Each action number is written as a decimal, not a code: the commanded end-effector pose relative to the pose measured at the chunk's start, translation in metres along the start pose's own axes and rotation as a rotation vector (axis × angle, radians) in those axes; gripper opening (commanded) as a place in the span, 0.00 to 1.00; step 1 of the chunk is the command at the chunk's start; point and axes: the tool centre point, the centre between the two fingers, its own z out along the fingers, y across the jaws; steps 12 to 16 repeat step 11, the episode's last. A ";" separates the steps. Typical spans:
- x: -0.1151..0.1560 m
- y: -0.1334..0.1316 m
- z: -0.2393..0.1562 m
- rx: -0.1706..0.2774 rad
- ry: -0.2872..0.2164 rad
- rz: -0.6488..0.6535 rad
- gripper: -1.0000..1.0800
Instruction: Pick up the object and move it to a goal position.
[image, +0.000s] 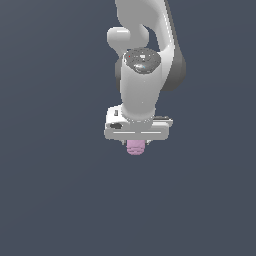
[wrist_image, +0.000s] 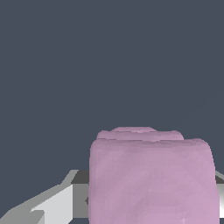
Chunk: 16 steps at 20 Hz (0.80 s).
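End effector (image: 135, 142) clamped on pink block (image: 135, 147), apparently lifted; pick looks done, carry to goal left, no goal visible.

Object: we observed one block (image: 135, 147), small and roughly cube-shaped.
Colour and finish: pale pink, matte, with slightly rounded edges.
Pose: we found it upright (wrist_image: 151, 175), faces roughly square to the wrist view.
Location: it sat directly beneath the gripper (image: 136, 144), between its fingers, and was much narrower than the white gripper body.
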 end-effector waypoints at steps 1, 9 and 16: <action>0.000 -0.006 -0.014 0.000 -0.002 0.001 0.00; 0.001 -0.011 -0.028 0.000 -0.002 0.001 0.00; 0.002 -0.011 -0.027 0.000 -0.002 0.001 0.00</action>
